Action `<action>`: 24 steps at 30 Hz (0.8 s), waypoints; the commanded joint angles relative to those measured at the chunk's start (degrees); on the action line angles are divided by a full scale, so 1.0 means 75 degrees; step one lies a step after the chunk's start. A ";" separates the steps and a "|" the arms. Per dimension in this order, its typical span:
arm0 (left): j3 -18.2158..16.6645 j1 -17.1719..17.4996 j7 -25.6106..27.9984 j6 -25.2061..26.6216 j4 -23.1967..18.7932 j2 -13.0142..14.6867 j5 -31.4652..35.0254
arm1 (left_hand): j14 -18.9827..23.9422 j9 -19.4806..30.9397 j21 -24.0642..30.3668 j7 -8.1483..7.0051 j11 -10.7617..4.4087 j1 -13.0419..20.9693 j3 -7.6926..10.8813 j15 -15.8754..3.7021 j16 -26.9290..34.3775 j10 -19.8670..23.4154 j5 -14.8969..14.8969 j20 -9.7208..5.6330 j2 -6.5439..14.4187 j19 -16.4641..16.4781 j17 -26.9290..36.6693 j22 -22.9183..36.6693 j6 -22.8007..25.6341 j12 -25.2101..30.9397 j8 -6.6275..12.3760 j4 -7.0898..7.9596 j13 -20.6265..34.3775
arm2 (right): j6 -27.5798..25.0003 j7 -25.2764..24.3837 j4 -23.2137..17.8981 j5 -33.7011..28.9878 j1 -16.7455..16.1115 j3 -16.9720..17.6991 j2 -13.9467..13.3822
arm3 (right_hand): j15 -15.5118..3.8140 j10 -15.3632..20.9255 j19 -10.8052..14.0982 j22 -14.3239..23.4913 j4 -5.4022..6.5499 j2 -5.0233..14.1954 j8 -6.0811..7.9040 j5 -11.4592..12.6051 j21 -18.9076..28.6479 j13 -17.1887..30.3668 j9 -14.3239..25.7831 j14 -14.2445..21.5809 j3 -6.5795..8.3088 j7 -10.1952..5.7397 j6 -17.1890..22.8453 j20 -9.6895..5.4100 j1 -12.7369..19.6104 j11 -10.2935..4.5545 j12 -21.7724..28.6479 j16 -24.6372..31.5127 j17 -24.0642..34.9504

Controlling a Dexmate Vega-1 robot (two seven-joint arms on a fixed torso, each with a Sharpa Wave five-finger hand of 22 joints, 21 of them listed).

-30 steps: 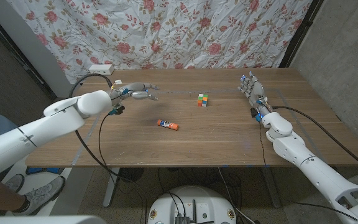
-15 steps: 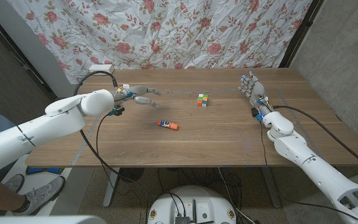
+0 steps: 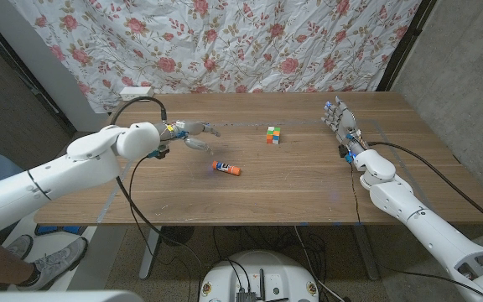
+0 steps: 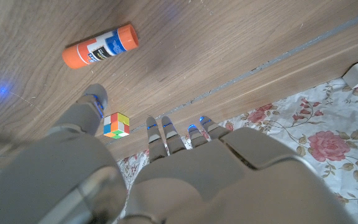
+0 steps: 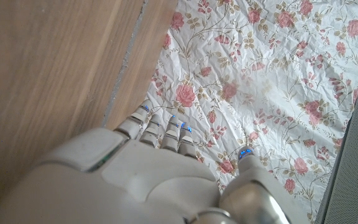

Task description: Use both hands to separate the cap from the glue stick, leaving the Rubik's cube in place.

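Glue stick [image 3: 225, 169] lies capped and untouched on the worktop [image 3: 292, 193], so the separation has not begun. The left hand [image 3: 193, 131], fingers spread and holding nothing, hovers near it; the right hand [image 3: 342, 124], fingers apart and also holding nothing, waits well apart at the far side. The Rubik's cube [image 3: 272, 134] sits beyond the stick.

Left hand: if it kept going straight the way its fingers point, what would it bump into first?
Probably the Rubik's cube. The left hand hangs open with its fingers aimed across the table towards it, and the wood between looks bare. The glue stick lies off that line, nearer the robot. Height is hard to judge, so it might pass over.
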 commanded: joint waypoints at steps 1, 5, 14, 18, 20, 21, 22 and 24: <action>0.0334 -0.0057 -0.0634 0.0233 -0.0258 -0.0240 0.1601 | 0.0077 0.0041 0.0054 -0.0082 -0.0094 0.0141 -0.0049 -0.0556 0.0044 0.0068 0.0017 -0.0531 -0.0064 0.0019 0.0036 0.0014 0.0080 0.0007 0.0040 0.0006 0.0023 | -0.0055 -0.0121 -0.0032 -0.0039 -0.0012 0.0010 -0.0012 | 0.0001 0.0015 -0.0008 0.0021 -0.0047 0.0070 0.0017 0.0021 0.0014 0.0028 0.0032 -0.0021 0.0014 0.0019 -0.0012 -0.0035 0.0003 -0.0040 0.0045 0.0048 -0.0007; 0.0474 -0.0111 -0.0916 0.0350 -0.0303 -0.0439 0.2120 | 0.0126 0.0043 0.0038 -0.0105 -0.0075 0.0221 -0.0075 -0.0556 0.0051 0.0102 -0.0001 -0.0482 -0.0116 -0.0050 0.0036 0.0017 0.0084 -0.0001 0.0037 0.0005 0.0026 | -0.0081 -0.0145 -0.0048 -0.0028 -0.0017 0.0018 -0.0012 | 0.0002 0.0012 -0.0012 0.0021 -0.0055 0.0076 0.0017 0.0021 0.0016 0.0028 0.0032 -0.0023 0.0016 0.0015 -0.0013 -0.0031 0.0009 -0.0043 0.0043 0.0049 -0.0015; 0.0630 -0.0046 -0.1341 0.0646 -0.0369 -0.0827 0.3015 | 0.0109 0.0048 0.0055 -0.0093 -0.0107 0.0368 -0.0123 -0.0597 0.0030 0.0104 -0.0015 -0.0421 -0.0182 -0.0079 0.0038 0.0026 0.0137 -0.0032 0.0053 0.0011 0.0029 | -0.0081 -0.0071 0.0052 0.0024 0.0033 0.0005 0.0033 | 0.0045 -0.0002 0.0004 0.0021 -0.0077 0.0093 0.0013 0.0019 0.0029 0.0027 0.0032 -0.0020 0.0021 0.0001 -0.0025 -0.0007 0.0023 -0.0068 0.0038 0.0055 -0.0035; 0.0750 -0.0040 -0.1491 0.0669 -0.0331 -0.0998 0.3432 | 0.0114 0.0050 0.0049 -0.0080 -0.0092 0.0427 -0.0145 -0.0593 0.0028 0.0121 -0.0015 -0.0355 -0.0200 -0.0122 0.0038 0.0030 0.0149 -0.0035 0.0055 0.0015 0.0030 | -0.0082 -0.0028 0.0141 0.0032 0.0098 -0.0016 0.0066 | 0.0073 -0.0013 0.0009 0.0020 -0.0085 0.0099 0.0014 0.0017 0.0033 0.0027 0.0032 -0.0015 0.0021 -0.0001 -0.0026 0.0025 0.0025 -0.0077 0.0034 0.0061 -0.0044; 0.0813 -0.0041 -0.1583 0.0648 -0.0289 -0.1087 0.3586 | 0.0094 0.0052 0.0044 -0.0073 -0.0032 0.0457 -0.0161 -0.0589 0.0019 0.0118 -0.0012 -0.0329 -0.0208 -0.0157 0.0039 0.0033 0.0140 -0.0041 0.0050 0.0020 0.0032 | -0.0080 -0.0006 0.0191 0.0042 0.0131 -0.0023 0.0088 | 0.0077 -0.0012 0.0010 0.0020 -0.0089 0.0102 0.0014 0.0017 0.0035 0.0027 0.0032 -0.0016 0.0022 -0.0006 -0.0027 0.0027 0.0028 -0.0088 0.0035 0.0061 -0.0048; 0.0847 -0.0029 -0.1637 0.0692 -0.0279 -0.1148 0.3694 | 0.0047 0.0053 0.0035 -0.0063 -0.0019 0.0480 -0.0175 -0.0570 0.0002 0.0117 -0.0009 -0.0295 -0.0214 -0.0203 0.0039 0.0035 0.0108 -0.0045 0.0036 0.0024 0.0033 | -0.0067 0.0003 0.0219 0.0046 0.0145 -0.0024 0.0103 | 0.0102 -0.0013 0.0009 0.0020 -0.0096 0.0106 0.0013 0.0017 0.0035 0.0027 0.0032 -0.0020 0.0025 -0.0014 -0.0030 0.0032 0.0034 -0.0092 0.0035 0.0060 -0.0053; 0.0842 -0.0002 -0.1623 0.0671 -0.0253 -0.1187 0.3700 | 0.0040 0.0054 0.0026 -0.0076 -0.0021 0.0493 -0.0184 -0.0572 0.0001 0.0121 -0.0007 -0.0277 -0.0217 -0.0241 0.0040 0.0036 0.0096 -0.0045 0.0030 0.0026 0.0034 | -0.0059 0.0017 0.0237 0.0052 0.0156 -0.0026 0.0110 | 0.0120 -0.0014 0.0013 0.0020 -0.0097 0.0108 0.0013 0.0016 0.0037 0.0027 0.0032 -0.0023 0.0024 -0.0006 -0.0031 0.0047 0.0034 -0.0094 0.0034 0.0060 -0.0055; 0.0901 0.0034 -0.1643 0.0735 -0.0235 -0.1285 0.3928 | 0.0021 0.0055 0.0024 -0.0076 0.0018 0.0520 -0.0203 -0.0567 -0.0002 0.0188 -0.0004 -0.0223 -0.0223 -0.0283 0.0040 0.0038 0.0074 -0.0023 0.0020 0.0031 0.0035 | -0.0065 0.0028 0.0271 0.0040 0.0187 -0.0041 0.0120 | 0.0175 -0.0008 0.0013 0.0020 -0.0101 0.0111 0.0013 0.0015 0.0038 0.0027 0.0032 -0.0029 0.0024 -0.0014 -0.0031 0.0074 0.0034 -0.0094 0.0037 0.0060 -0.0060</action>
